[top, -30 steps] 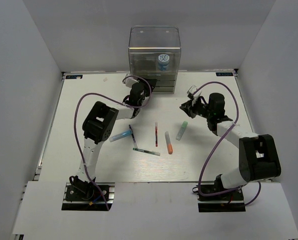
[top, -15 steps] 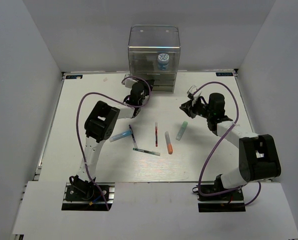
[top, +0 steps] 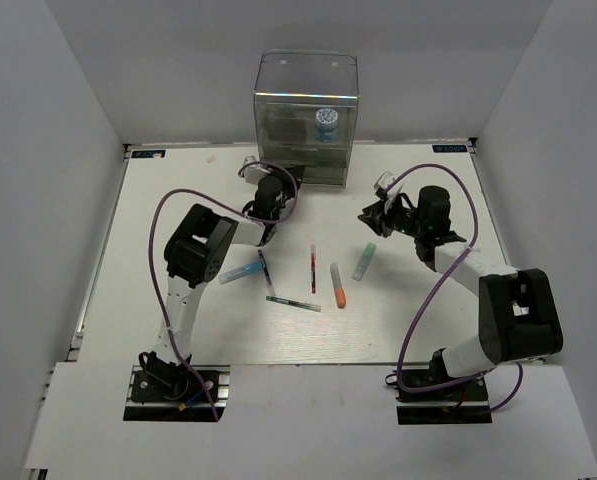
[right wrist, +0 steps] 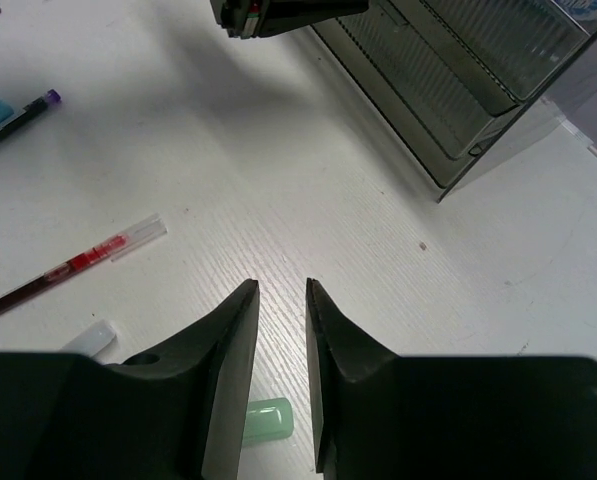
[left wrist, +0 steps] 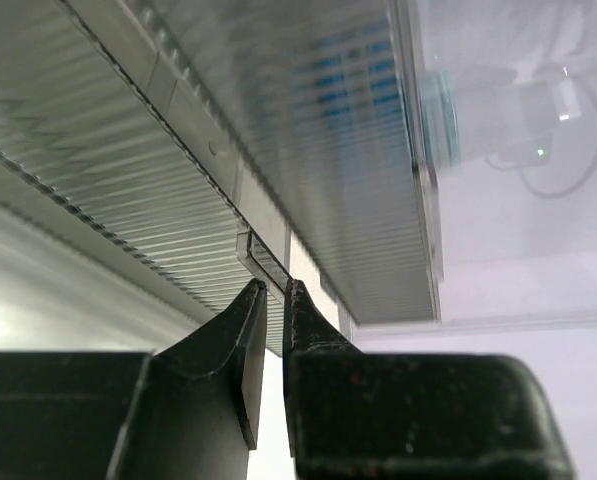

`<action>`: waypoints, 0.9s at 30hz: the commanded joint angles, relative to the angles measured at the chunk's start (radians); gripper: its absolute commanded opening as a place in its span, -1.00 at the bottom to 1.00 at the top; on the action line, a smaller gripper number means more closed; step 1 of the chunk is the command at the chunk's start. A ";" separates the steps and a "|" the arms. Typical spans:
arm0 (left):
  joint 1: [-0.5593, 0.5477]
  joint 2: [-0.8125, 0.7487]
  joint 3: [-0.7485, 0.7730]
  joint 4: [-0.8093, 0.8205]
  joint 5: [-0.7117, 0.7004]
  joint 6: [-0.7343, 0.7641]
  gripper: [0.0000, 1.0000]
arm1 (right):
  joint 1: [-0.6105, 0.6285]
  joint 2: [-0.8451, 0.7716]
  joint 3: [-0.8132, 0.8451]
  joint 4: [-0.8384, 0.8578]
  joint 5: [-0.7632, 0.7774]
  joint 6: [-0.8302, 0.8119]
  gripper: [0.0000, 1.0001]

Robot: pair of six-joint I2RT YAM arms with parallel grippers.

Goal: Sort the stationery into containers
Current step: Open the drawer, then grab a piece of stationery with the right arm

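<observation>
The clear organiser point(top: 306, 100) stands at the back, with the blue-and-white round tub point(top: 326, 122) in its tall upper compartment. My left gripper point(top: 274, 172) is at its grey drawers. In the left wrist view the gripper point(left wrist: 275, 288) is pinched on a drawer handle tab point(left wrist: 261, 258). My right gripper point(top: 368, 215) hovers narrowly open and empty above the table point(right wrist: 282, 285), over the pale-green marker point(right wrist: 268, 420). On the table lie the light-blue marker point(top: 242, 271), dark pen point(top: 266, 270), red pen point(top: 313, 268), orange marker point(top: 338, 285), pale-green marker point(top: 363, 261) and green pen point(top: 293, 302).
White walls close in the table at the left, back and right. The right wrist view shows the organiser's drawer stack point(right wrist: 448, 90) at its upper right and the red pen point(right wrist: 73, 265) at its left. Purple cables loop beside both arms.
My left gripper has shifted a little left at the drawers, and the organiser has shifted slightly left with it. The right arm has not moved.
</observation>
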 commanded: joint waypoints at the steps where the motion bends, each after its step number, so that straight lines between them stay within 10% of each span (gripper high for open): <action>1: 0.001 -0.101 -0.094 0.017 0.009 0.051 -1.00 | -0.005 -0.011 0.007 0.002 -0.034 -0.019 -0.36; 17: -0.028 -0.268 -0.268 -0.073 0.043 0.111 -1.00 | 0.000 -0.002 0.049 -0.167 -0.213 -0.177 0.06; 27: -0.028 -0.365 -0.275 -0.149 0.043 0.172 0.49 | -0.003 0.090 0.265 -0.754 -0.346 -0.819 0.35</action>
